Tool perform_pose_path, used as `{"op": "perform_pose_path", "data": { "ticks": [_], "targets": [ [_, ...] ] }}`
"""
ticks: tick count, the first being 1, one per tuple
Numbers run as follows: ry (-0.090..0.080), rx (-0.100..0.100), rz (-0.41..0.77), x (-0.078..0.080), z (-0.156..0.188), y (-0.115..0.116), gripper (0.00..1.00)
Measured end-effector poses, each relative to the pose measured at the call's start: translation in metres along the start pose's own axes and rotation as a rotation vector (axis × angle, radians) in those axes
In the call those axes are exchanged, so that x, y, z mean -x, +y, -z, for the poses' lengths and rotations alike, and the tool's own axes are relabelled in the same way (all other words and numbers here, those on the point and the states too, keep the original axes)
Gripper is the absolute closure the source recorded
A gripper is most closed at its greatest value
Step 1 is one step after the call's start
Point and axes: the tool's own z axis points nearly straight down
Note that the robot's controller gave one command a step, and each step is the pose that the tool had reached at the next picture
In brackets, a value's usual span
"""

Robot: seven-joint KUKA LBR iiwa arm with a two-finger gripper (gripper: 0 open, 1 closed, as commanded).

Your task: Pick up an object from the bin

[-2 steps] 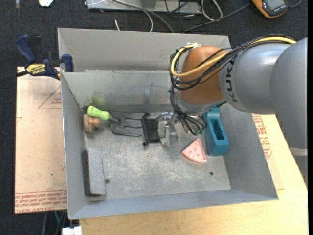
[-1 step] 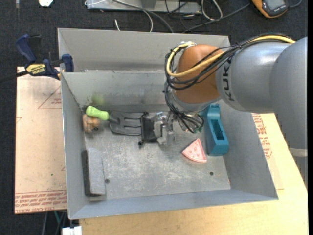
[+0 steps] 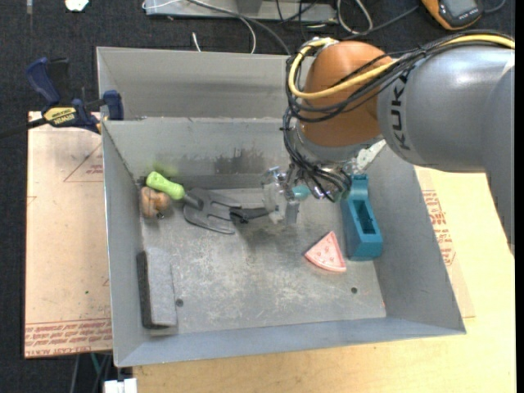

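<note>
- I see the grey metal bin [image 3: 246,305] sitting among cardboard and dark flooring. Its floor is scuffed bare metal and mostly free, and its sloping walls narrow the room near the edges.
- The gripper [image 3: 283,198] hangs low over the middle of the floor, a little toward the back wall, under the arm's orange cover [image 3: 344,88]. I cannot tell whether it is open or closed, and I see nothing held in it.
- Nearest to it, just beside it on the left, lies a toy trowel [image 3: 206,212]. Its grey scoop points toward the gripper and its green handle [image 3: 164,183] toward the left wall. A dark bit lies at the scoop's end, and I cannot make out what it is.
- I judge the trowel light, stiff and probably smooth plastic. The scoop is thin and lies flat, so I would take it across the rounder handle or the neck.
- The pink wedge [image 3: 327,255], shaped like a melon slice, lies toward the front-right. It looks light and flat.
- The blue block [image 3: 363,224] leans by the right wall.
- A brown lump [image 3: 153,203] touches the handle at the left wall, and a grey slab [image 3: 155,289] lies along the front-left corner.
</note>
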Motion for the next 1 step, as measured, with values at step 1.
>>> {"op": "perform_pose_path", "data": {
  "ticks": [1],
  "targets": [
    [0.002, 0.002, 0.013, -0.0017, 0.0677, 0.0001, 1.0]
  ]
}}
